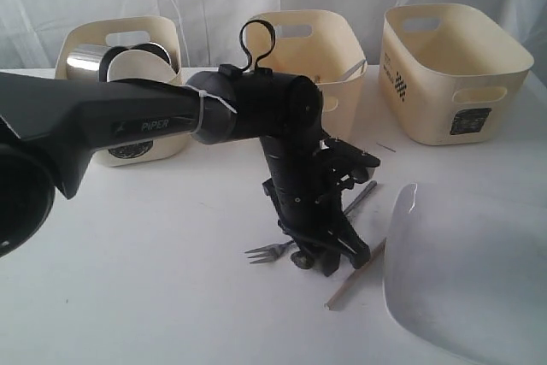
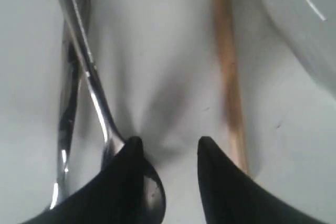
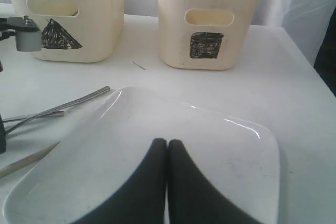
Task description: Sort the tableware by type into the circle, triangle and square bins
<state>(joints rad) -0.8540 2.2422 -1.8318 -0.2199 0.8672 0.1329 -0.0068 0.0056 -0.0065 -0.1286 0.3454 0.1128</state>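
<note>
The left gripper [image 2: 168, 148] is hanging open over the tabletop [image 1: 171, 237], two crossed steel utensils [image 2: 86, 77] lying just outside one fingertip, one chopstick [image 2: 228, 66] outside the other. The right gripper [image 3: 167, 148] is hovering closed above one square plate [image 3: 215, 145]. Three bins [image 1: 295, 49] are lining the back edge.

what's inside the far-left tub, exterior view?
A steel mug, a small white bowl and a second steel piece behind it show above the rim. The tub wall and the left arm cover anything lower.
</note>
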